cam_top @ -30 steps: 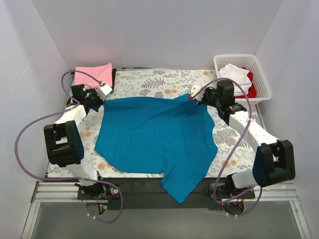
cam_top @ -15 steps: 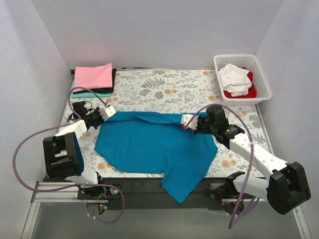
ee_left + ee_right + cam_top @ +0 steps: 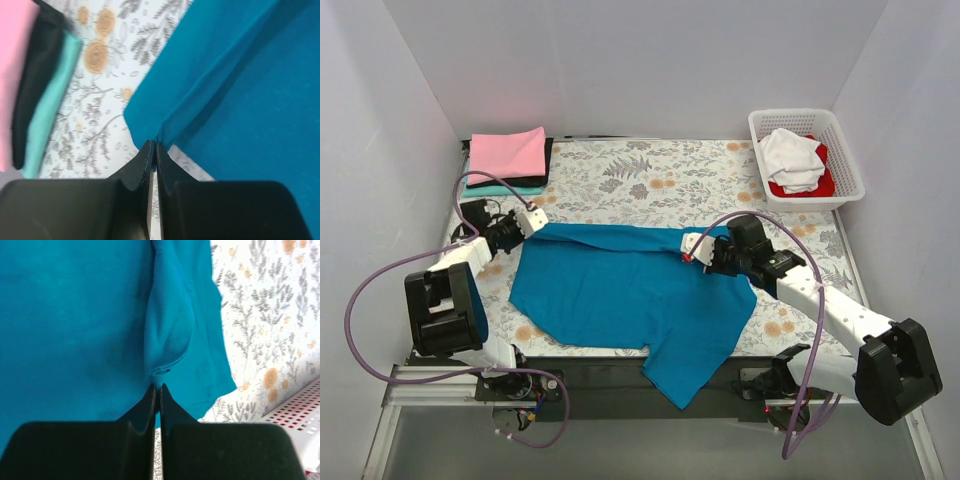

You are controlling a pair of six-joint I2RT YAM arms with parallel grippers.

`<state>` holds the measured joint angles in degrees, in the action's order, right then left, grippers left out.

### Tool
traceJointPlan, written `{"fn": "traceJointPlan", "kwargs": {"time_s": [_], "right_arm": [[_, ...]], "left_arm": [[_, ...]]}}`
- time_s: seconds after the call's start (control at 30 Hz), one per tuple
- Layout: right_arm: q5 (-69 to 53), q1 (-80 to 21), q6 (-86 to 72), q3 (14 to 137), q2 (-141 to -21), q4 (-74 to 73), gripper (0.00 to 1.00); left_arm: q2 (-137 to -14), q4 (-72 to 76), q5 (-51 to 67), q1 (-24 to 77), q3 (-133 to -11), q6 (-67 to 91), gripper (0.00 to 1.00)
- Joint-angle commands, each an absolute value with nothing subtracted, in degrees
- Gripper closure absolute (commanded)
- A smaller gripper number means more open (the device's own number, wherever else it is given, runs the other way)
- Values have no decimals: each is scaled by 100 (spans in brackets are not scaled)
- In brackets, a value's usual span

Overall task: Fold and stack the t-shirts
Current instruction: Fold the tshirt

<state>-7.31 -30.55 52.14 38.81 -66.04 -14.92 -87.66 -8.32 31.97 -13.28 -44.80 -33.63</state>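
Observation:
A deep teal-blue t-shirt [image 3: 630, 290] lies spread on the floral table cloth [image 3: 650, 175], its far edge folded toward me. My left gripper [image 3: 533, 220] is shut on the shirt's far-left corner [image 3: 150, 132]. My right gripper [image 3: 690, 248] is shut on a pinch of the far-right edge [image 3: 160, 375]. One sleeve hangs over the near table edge [image 3: 685, 385]. A folded stack sits at the far left: pink t-shirt [image 3: 506, 153] on top, black [image 3: 37, 80] and aqua [image 3: 52, 100] beneath it.
A white lattice basket [image 3: 850, 160] stands at the far right, holding a white t-shirt [image 3: 792, 155] over a red one [image 3: 825, 183]. White walls close in the table on three sides. Purple cables loop beside both arms.
Over the last second both grippers pulled the shirt's far edge toward me, folding it over. The left gripper came a short way toward me; the right came farther and sank more.

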Motion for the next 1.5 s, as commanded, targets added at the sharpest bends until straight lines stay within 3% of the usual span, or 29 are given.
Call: {"fn": "traceJointPlan", "kwargs": {"time_s": [0.0, 0.7, 0.73, 0.77, 0.87, 0.9, 0.93, 1.03, 1.13, 1.47], "right_arm": [[-607, -3067, 5001, 4420, -6443, -1634, 99], [-1239, -3340, 4852, 3999, -6398, -2434, 98], [-1291, -3366, 4860, 4008, -6425, -2495, 92], [-1327, -3366, 4878, 4025, -6434, -2557, 79], [-1590, -3375, 5027, 4201, -6399, -2979, 64], [-1591, -3366, 4993, 4314, -6311, -3014, 47], [-1582, -3366, 4914, 4394, -6258, -3119, 40], [-1634, -3139, 4764, 4744, -6188, -3234, 29], [-1854, -2542, 4457, 5131, -6424, -3252, 28], [-2065, -1187, 2629, 6572, -8392, -3243, 52]], "left_arm": [[-8666, -861, 3348, -1459, -4904, -3270, 100], [-8648, -1020, 3296, -1529, -4342, -4315, 98], [-8692, -1020, 3278, -1529, -4350, -4315, 94], [-8718, -1046, 3235, -1529, -4394, -4333, 91], [-8701, -1264, 3287, -1608, -4569, -4324, 81], [-8692, -1457, 3470, -1652, -4701, -4324, 77], [-8640, -1703, 3646, -1748, -4841, -4289, 68], [-8508, -2547, 4174, -1784, -5334, -4193, 57], [-8402, -2804, 4474, -1723, -5598, -3763, 49], [-9457, -2646, 3921, -1187, -6644, -1117, 48]]}}
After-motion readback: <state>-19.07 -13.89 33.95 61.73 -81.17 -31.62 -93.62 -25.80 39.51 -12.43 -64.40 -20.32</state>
